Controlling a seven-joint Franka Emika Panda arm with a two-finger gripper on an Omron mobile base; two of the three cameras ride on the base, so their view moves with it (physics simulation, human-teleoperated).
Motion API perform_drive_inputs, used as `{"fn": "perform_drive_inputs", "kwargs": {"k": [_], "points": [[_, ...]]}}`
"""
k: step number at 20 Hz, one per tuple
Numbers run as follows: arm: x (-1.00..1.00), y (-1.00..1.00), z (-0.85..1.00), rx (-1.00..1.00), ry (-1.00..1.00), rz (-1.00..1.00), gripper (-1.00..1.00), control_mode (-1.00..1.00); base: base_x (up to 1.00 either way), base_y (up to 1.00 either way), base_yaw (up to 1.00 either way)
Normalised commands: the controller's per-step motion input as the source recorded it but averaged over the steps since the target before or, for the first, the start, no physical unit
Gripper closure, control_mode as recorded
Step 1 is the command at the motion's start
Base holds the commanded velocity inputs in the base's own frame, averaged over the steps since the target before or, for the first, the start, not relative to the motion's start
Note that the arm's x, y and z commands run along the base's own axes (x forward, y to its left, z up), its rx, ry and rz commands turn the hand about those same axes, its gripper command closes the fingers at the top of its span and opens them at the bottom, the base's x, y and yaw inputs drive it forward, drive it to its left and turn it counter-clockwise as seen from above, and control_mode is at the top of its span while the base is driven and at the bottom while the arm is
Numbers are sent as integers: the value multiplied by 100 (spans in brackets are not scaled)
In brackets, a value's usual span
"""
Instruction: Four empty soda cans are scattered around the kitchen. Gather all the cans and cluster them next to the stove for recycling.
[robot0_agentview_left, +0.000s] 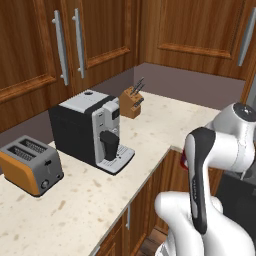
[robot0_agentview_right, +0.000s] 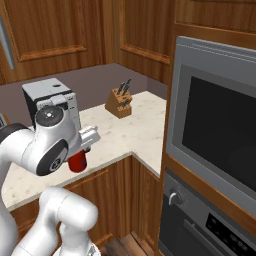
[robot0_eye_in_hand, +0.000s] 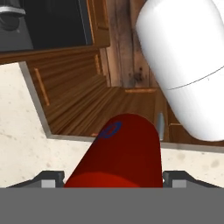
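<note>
Red soda can (robot0_eye_in_hand: 120, 151), one in number, pinched between the two fingertips of the end effector (robot0_eye_in_hand: 114, 177).

Hand view: the can lies lengthwise between the dark fingertips (robot0_eye_in_hand: 177, 177), one tip on each side of it, with a blue mark near its far end; beyond it run the speckled counter (robot0_eye_in_hand: 17, 131) edge, wooden cabinet fronts and floor. Right base view: the same can hangs as a red cylinder below the arm's wrist, in front of the counter edge, with one built-in oven (robot0_agentview_right: 215, 140) to the right, one knife block (robot0_agentview_right: 119, 102) in the corner and one coffee machine (robot0_agentview_right: 50, 100) behind the arm. Left base view: one orange toaster (robot0_agentview_left: 31, 165) stands left of the coffee machine, and a sliver of red shows behind the arm's link.
</note>
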Motion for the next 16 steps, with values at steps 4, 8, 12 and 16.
{"fn": "perform_drive_inputs", "kwargs": {"k": [4,8,12,16], "points": [[-18,3,7,0,-1,-4,100,-100,0,0,0],[-10,3,0,0,0,-2,100,100,-11,3,-1],[0,0,0,0,0,0,100,100,-25,1,0],[0,0,0,0,0,0,100,100,-37,5,0]]}}
